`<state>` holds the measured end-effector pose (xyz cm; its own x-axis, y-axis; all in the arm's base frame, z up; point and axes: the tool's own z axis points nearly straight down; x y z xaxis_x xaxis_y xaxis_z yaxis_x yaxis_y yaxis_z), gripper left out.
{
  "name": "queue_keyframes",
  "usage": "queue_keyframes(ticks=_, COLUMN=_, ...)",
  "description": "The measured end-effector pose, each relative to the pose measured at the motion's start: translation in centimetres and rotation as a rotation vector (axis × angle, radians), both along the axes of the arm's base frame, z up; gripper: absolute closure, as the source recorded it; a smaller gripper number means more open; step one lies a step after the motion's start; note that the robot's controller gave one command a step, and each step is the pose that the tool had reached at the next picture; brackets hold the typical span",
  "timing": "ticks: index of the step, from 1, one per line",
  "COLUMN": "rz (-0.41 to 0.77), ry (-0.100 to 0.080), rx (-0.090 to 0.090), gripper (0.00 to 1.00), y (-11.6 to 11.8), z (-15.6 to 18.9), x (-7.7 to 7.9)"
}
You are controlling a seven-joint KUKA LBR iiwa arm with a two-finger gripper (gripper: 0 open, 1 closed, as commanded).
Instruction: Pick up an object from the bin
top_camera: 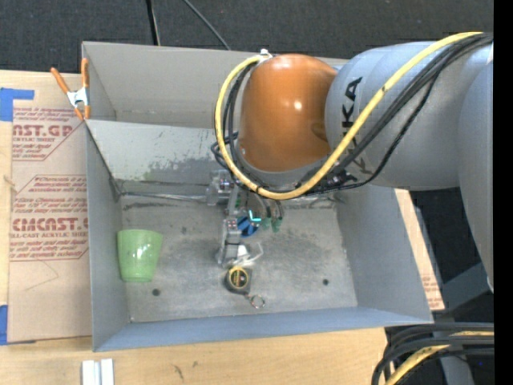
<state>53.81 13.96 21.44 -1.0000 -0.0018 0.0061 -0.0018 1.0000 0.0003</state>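
While the hand [235,249] hangs low over the middle of the bin [104,215] floor, under the arm's orange cover, the camera view puts a small round yellow-and-black thing [237,277] just on its near-wall side. A little metal ring [256,301] lies close beyond that, towards the bin's near wall. Something blue [249,226] and something pale [244,253] sit right at the hand, too tangled with it to say whether they lie in the bin or belong to the robot. Whether the hand is open or closed, I cannot tell from here. Over by the left wall, well apart, a light green cup [139,253] sits on its own. My call: the round piece is the likeliest target. It is small and low, so the descent wants to be straight down and centred on it, closing only once the hand is level with the floor. Come in off-centre and it will likely skid away towards the near wall.
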Motion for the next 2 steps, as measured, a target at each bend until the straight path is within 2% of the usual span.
queue_keyframes(ticks=1, rz=0.034, ry=0.000, rx=0.000, gripper=0.00, y=4.4, z=-14.9, x=-0.4)
queue_keyframes(ticks=2, rz=0.125, ry=-0.010, rx=0.003, gripper=0.00, y=10.7, z=-14.4, x=1.8)
